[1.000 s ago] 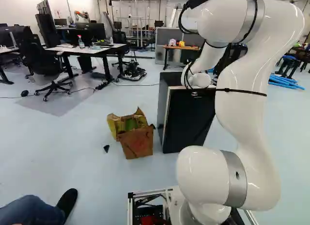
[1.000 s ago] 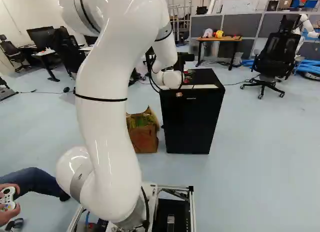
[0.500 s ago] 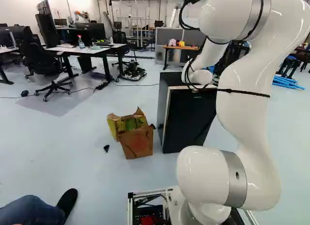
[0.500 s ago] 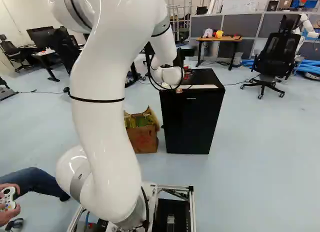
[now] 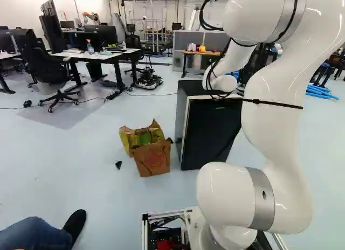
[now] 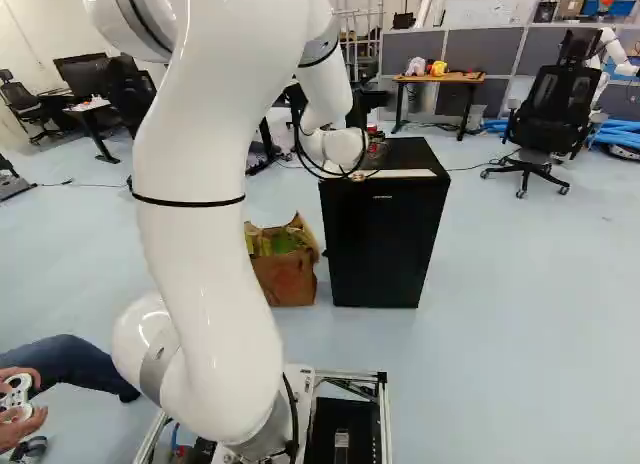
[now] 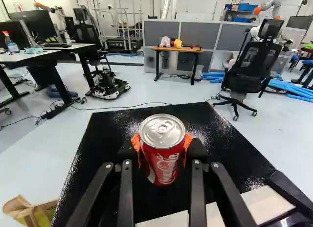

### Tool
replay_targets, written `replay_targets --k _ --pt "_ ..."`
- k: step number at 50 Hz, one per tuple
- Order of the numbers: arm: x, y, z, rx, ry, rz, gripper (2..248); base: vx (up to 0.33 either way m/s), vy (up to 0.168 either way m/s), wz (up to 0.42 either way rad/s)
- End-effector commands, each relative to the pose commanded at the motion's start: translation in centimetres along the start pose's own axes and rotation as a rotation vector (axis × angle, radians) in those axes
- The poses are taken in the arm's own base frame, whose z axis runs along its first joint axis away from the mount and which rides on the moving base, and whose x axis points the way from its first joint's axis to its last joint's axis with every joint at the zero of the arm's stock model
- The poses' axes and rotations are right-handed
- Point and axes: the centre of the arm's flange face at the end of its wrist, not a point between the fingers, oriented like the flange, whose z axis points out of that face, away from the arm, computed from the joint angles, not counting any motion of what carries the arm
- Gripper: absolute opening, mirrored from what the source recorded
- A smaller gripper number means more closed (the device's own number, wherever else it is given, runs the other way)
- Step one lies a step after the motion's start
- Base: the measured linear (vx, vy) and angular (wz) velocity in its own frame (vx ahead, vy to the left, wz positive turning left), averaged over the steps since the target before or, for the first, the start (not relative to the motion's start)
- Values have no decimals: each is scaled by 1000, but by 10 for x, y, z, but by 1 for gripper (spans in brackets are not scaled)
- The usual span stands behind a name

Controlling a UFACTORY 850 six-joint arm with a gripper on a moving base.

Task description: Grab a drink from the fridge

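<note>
right base view: hand mostly behind arm | wrist view: 2 orange pads pinching 1 red can

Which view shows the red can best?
The wrist view: the can shows close, nearly whole, between the orange pads. The right base view shows only some red beyond the arm; the left base view, none.

Glossy black fridge top
</note>
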Motion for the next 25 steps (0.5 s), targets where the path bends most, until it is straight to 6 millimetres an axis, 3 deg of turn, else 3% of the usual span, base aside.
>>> replay_targets --k 25 --pt "-2 -13 -16 13 -4 0 100 0 0 0"
